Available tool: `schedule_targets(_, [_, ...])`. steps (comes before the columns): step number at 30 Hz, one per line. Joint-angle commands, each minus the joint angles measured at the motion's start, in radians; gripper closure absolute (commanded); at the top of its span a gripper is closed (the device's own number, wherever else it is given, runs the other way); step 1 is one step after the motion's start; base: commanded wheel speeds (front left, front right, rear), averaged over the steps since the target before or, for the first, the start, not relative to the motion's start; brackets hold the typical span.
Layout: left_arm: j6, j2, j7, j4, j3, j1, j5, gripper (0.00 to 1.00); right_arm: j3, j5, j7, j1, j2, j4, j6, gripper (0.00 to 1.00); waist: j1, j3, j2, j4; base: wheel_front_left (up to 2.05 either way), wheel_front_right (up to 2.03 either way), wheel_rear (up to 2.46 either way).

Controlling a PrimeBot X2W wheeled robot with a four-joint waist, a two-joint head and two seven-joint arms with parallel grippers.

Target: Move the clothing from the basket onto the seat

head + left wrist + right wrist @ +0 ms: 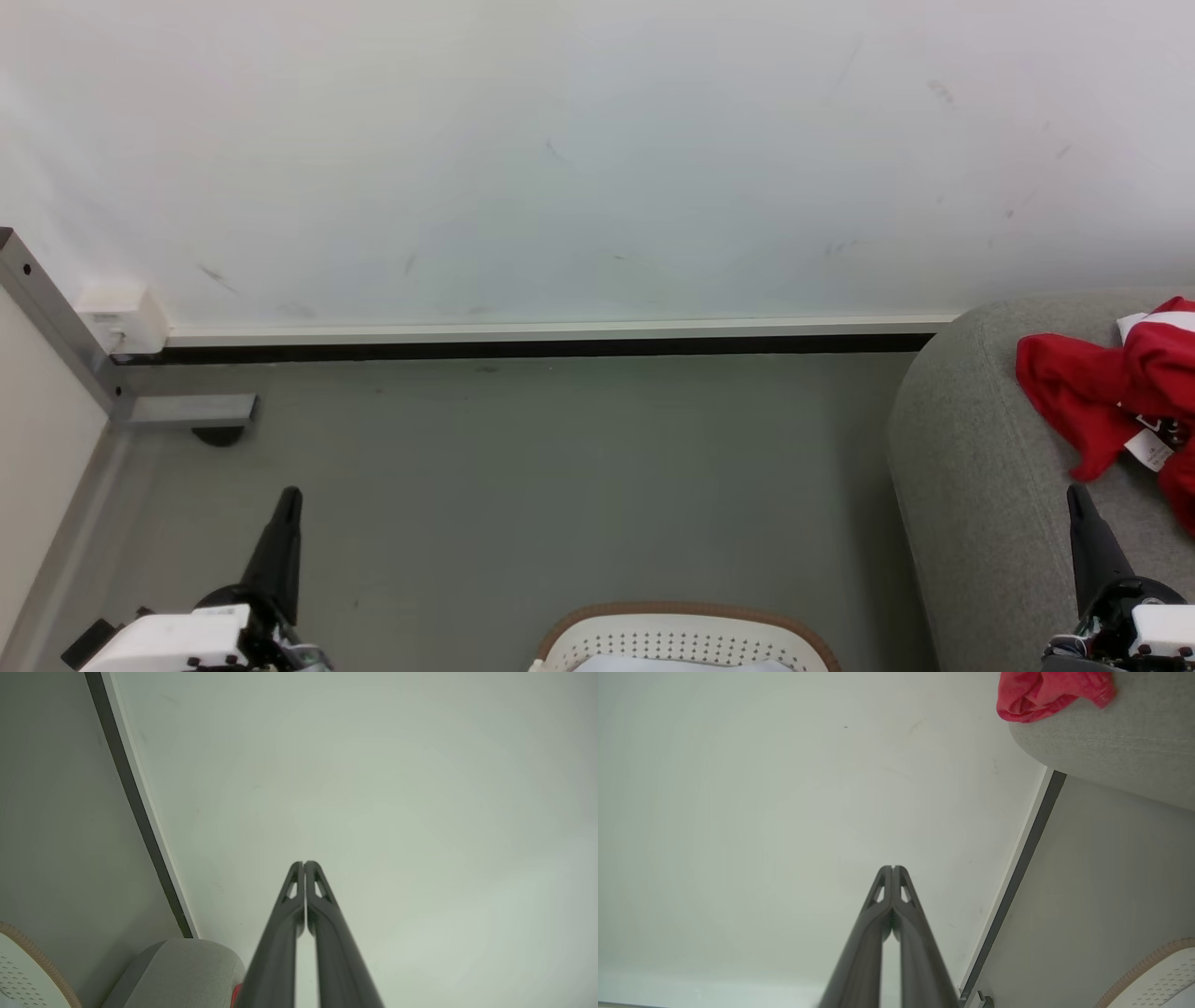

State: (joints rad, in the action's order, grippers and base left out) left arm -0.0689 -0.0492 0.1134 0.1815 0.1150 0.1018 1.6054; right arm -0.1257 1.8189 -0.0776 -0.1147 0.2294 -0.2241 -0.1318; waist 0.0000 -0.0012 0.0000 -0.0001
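Nearest the lens, the left hand (290,495) rose from the lower left of the frame with its two dark fingers (280,942) pressed flat together and nothing between them; the right hand (1075,492) at the lower right was closed the same way, equally empty. Between them, at the bottom centre, showed the far rim of the basket (686,609), with something pale (681,665) inside at the very edge. No red was visible there, and whether any garment lay deeper could not be told. Red clothing (1083,392) lay bunched on the seat (971,467) at the right edge, just up-frame of the right hand's tip. The step in hand seemed to be a check of the basket. To do it well, the head would probably need to tilt down first to see inside. If cloth were there, the fingers would have to part before descending, enter inside the rim, pinch a top fold, lift clear so the basket did not drag, and release well in from the seat's rounded edge
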Motion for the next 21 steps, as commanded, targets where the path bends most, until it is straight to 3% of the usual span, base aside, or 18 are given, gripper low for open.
schedule_targets(1, [0.001,-0.002,0.004,-0.004,0.003,0.008,0.012,1.0,-0.003,0.009,-0.002,-0.006,0.012,0.005,0.002,1.0,0.0,0.0,0.0,0.0,0.0,0.0,0.0])
schedule_targets(21, [0.001,-0.002,0.004,-0.005,0.003,0.007,0.012,1.0,-0.019,0.025,-0.017,-0.006,0.023,0.01,0.002,1.0,0.0,0.0,0.0,0.0,0.0,0.0,0.0])
